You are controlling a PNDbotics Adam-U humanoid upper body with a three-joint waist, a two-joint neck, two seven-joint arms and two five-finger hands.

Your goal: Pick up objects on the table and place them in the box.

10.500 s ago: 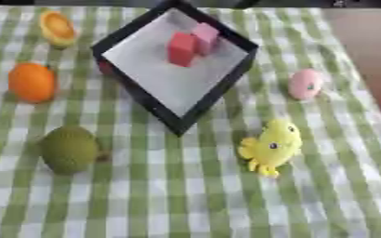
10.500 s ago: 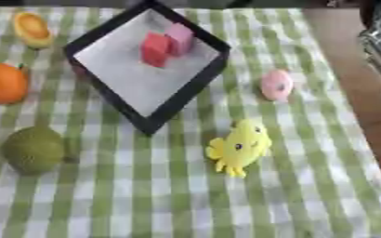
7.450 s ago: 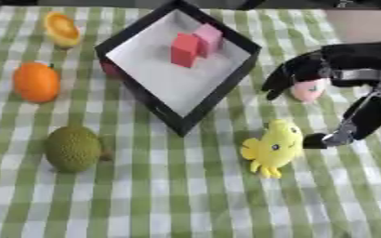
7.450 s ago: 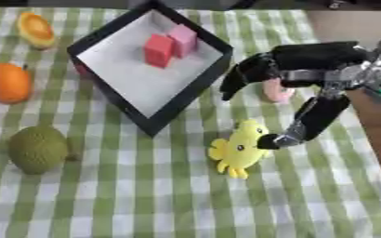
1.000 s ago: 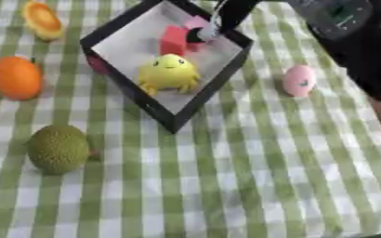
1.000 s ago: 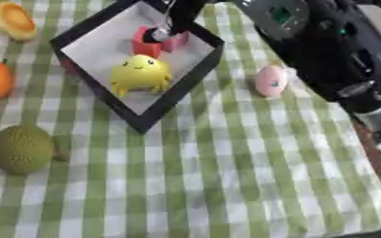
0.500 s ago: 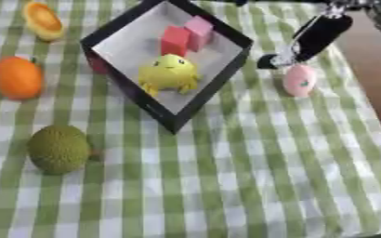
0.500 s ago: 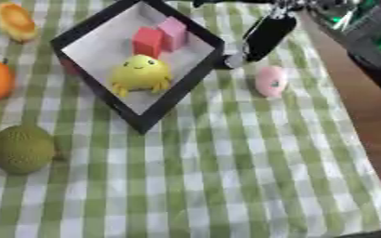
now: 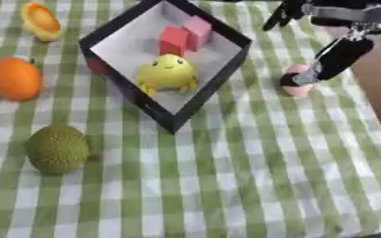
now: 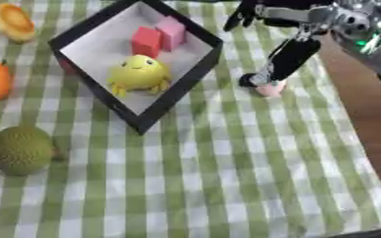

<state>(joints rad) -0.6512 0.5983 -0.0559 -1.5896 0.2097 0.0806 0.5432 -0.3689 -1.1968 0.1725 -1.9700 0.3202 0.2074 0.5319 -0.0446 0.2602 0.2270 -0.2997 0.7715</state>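
Surface (image 9: 226,186) carries a green check cloth. Box (image 9: 226,69) now holds the yellow toy (image 9: 167,72) beside two blocks, red (image 9: 174,40) and pink (image 9: 199,30); toy was out on the cloth seconds ago, so that placement is done. Right robot hand (image 9: 336,51) has left the box and come down over the pink egg (image 9: 296,89), fingers spread, fingertips still above it, no pinch yet. Likely next pick. Left robot hand not visible. Still out: green fruit (image 9: 57,148), orange (image 9: 15,79), orange half (image 9: 42,21).
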